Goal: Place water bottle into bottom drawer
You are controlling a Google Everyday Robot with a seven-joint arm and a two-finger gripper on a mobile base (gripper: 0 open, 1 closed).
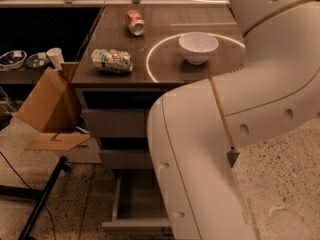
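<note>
The bottom drawer (135, 204) is pulled open below the cabinet, a grey tray with a shallow front panel; its right part is hidden behind my arm. The water bottle is not in view. My gripper is not in view either; only my big white arm (215, 149) shows, filling the right and lower middle of the camera view and reaching up past the cabinet top.
On the cabinet top (165, 69) lie a crushed green-and-white can (111, 60), a red-orange can (134, 22) and a white bowl (198, 47). Two closed drawers (115, 122) sit above the open one. A cardboard box (47, 109) stands on the floor at left.
</note>
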